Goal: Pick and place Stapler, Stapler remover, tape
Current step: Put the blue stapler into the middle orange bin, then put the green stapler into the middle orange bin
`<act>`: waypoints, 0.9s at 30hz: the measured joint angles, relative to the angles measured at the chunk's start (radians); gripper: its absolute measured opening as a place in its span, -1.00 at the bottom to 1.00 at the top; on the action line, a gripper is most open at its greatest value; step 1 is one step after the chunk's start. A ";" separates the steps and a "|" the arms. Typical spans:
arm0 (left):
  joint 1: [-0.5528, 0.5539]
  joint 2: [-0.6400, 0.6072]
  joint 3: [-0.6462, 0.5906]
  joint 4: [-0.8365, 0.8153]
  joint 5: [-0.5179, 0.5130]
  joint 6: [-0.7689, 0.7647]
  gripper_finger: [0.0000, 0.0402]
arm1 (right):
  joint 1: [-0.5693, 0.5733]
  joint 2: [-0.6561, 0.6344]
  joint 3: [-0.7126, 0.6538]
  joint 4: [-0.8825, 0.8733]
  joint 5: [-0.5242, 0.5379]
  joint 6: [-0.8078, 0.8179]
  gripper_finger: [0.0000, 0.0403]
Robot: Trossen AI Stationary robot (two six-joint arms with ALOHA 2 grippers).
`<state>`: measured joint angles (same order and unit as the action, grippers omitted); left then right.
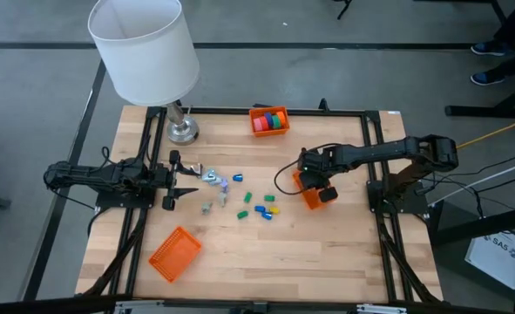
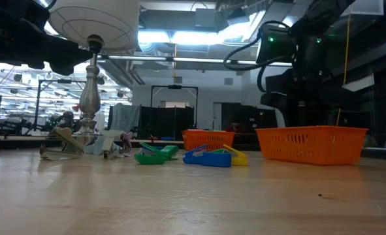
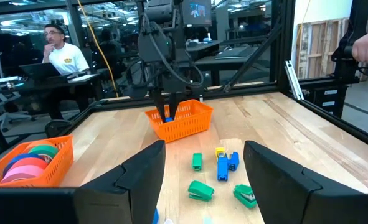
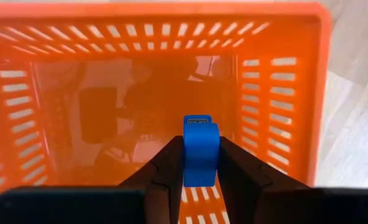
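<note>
A pale wood desk [image 1: 327, 253] with plank lines carries three orange slotted baskets: one [image 1: 177, 254] near the front left corner, one [image 1: 269, 120] at the far edge filled with tape [image 1: 271, 121] rolls in red, pink, green and orange, and one [image 4: 152, 93] under the dark right hand [image 4: 197, 163], which pinches a bright blue stapler [image 4: 200, 152]; a white-shaded lamp [image 1: 144, 48] has a silver base

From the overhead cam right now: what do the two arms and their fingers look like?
Both arms are dark, near-black, jointed tubes with loose black cables looping along them. The left gripper ends in two slim dark fingers. From its own wrist camera those fingers look broad, flat and matte black. The right gripper is blocky and black; its fingers are dark, tapered wedges. No markings visible.
</note>
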<state>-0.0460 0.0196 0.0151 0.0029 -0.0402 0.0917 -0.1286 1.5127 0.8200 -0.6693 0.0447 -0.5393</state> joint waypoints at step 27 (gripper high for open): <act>0.000 0.000 0.000 0.000 0.000 0.000 0.07 | -0.022 -0.003 0.082 -0.089 0.068 0.105 -0.18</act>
<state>-0.0460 0.0196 0.0147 0.0029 -0.0402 0.0917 -0.1511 1.5097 0.9022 -0.7581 0.1131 -0.4339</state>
